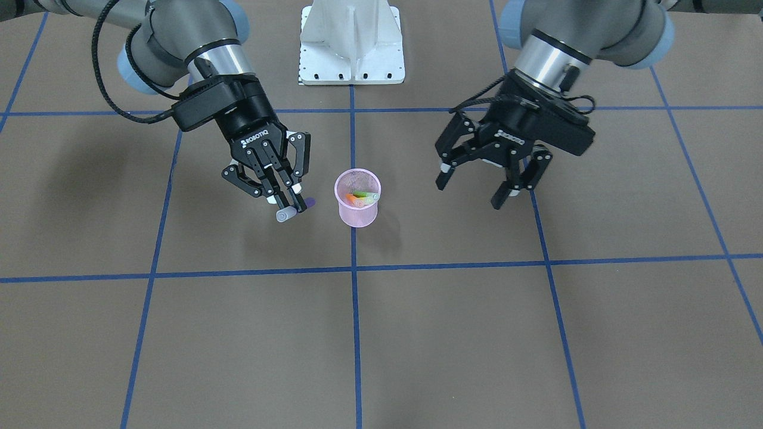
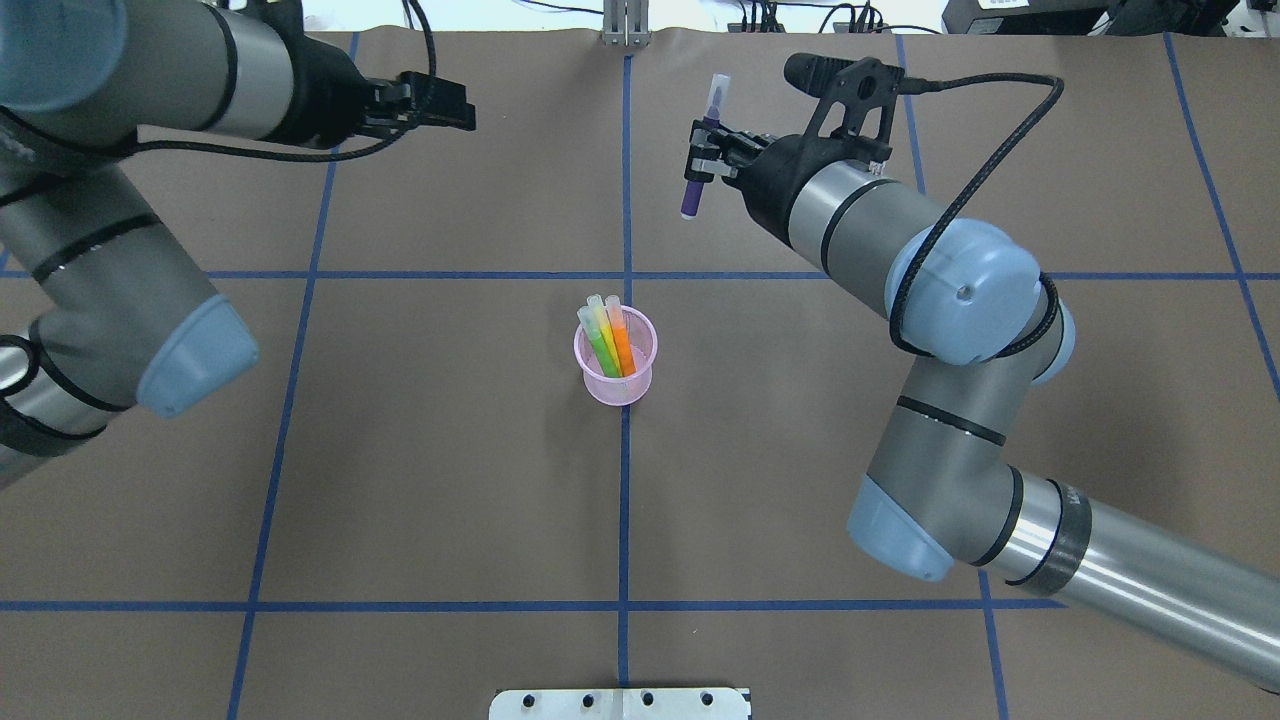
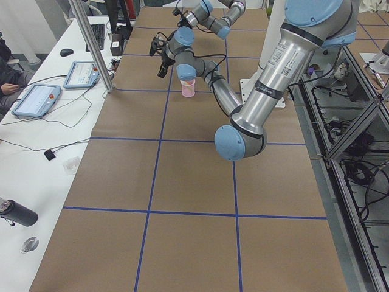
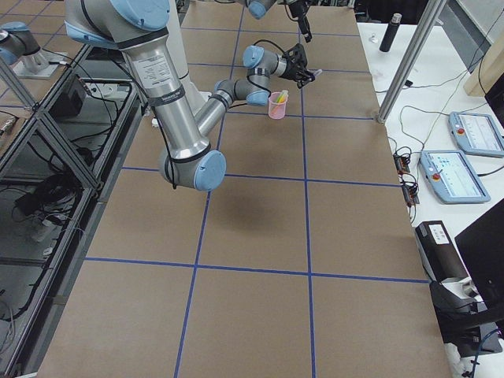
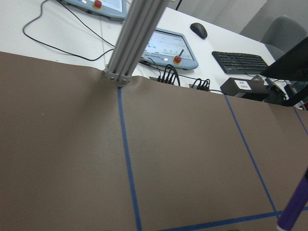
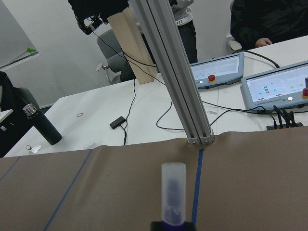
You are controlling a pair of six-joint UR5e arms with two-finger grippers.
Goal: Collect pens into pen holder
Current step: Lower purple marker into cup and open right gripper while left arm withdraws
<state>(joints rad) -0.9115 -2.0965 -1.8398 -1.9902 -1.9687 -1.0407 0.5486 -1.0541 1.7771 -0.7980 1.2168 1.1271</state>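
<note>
The pink mesh pen holder [image 1: 357, 210] stands upright at the table's middle; it also shows in the overhead view [image 2: 616, 383]. The green pen [image 2: 602, 344] and the orange pen [image 2: 621, 345] stand inside it, pale caps up. My right gripper [image 1: 294, 204] is shut on the purple pen [image 2: 696, 172] and holds it above the table, beside the holder and apart from it. The pen's pale cap [image 6: 173, 191] sticks out past the fingers. My left gripper [image 1: 477, 186] is open and empty, above the table on the holder's other side.
The white robot base plate [image 1: 351, 42] sits at the table's robot side. Blue tape lines [image 1: 354, 269] grid the brown table. An aluminium post [image 6: 178, 77] stands at the far edge, with pendants, cables and a bottle [image 6: 41, 124] on the white bench behind.
</note>
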